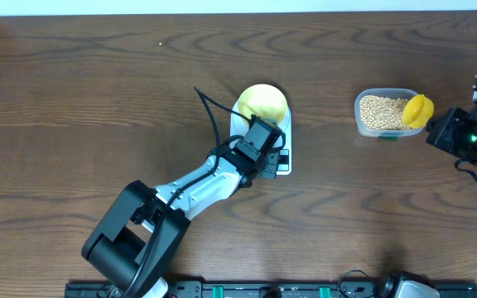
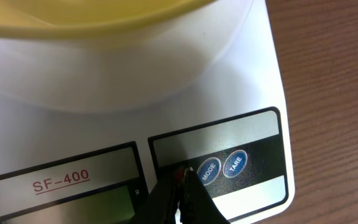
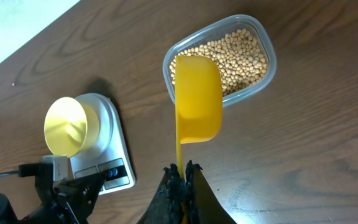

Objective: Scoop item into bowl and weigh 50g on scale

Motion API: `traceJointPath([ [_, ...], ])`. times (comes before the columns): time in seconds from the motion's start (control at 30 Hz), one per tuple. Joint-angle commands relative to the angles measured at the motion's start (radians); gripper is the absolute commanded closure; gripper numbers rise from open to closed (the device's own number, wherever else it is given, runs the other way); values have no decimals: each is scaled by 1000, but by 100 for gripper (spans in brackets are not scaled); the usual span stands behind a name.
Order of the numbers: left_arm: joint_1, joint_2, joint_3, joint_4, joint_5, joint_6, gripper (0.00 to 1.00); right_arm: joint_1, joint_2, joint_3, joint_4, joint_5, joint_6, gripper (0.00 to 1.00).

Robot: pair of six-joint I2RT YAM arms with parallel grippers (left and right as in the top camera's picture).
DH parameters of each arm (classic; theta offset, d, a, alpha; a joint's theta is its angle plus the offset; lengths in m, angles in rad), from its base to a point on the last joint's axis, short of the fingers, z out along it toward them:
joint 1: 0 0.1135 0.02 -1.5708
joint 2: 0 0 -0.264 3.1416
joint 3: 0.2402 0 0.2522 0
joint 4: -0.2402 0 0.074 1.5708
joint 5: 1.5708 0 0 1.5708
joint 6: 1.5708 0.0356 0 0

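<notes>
a dark brown wooden table (image 1: pixel 73 99) with a wavy, streaked grain fills the view. near its middle sits a white, smooth plastic, rounded-rectangle kitchen scale (image 1: pixel 284 163), and on its platform rests a small round pale yellow bowl (image 1: pixel 263 101) with a thin, glossy rim. the left gripper (image 2: pixel 180 175), black and matte, has its two fingers pressed together with nothing between them. their joined tips lie over the scale's black front panel, just beside a round blue mode button (image 2: pixel 207 168). a matching tare button (image 2: pixel 235 163) sits just to the right of that one. whether the tips touch the panel cannot be told. a red underlined label (image 2: pixel 61 182) reading sf-400 is printed on the grey strip to the left. well apart, towards the right side of the table, stands a clear, thin-walled plastic tub (image 1: pixel 358 116) with rounded corners. it holds many small round tan beans (image 1: pixel 381 110), pebbly and closely packed. the right gripper (image 3: pixel 182 171) pinches the narrow flat handle of a bright yellow plastic scoop (image 3: pixel 197 93). the scoop's deep, smooth, rounded cup lies over the near edge of the tub and its beans.
</notes>
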Motion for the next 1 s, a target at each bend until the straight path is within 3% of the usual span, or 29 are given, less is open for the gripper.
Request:
traceJointPath([
  [0.0, 0, 20, 2, -4, -16, -12, 93, -1, 1, -5, -8, 0, -18, 99],
  [0.97, 0, 28, 2, -50, -16, -11, 93, -1, 1, -5, -20, 1, -18, 99],
])
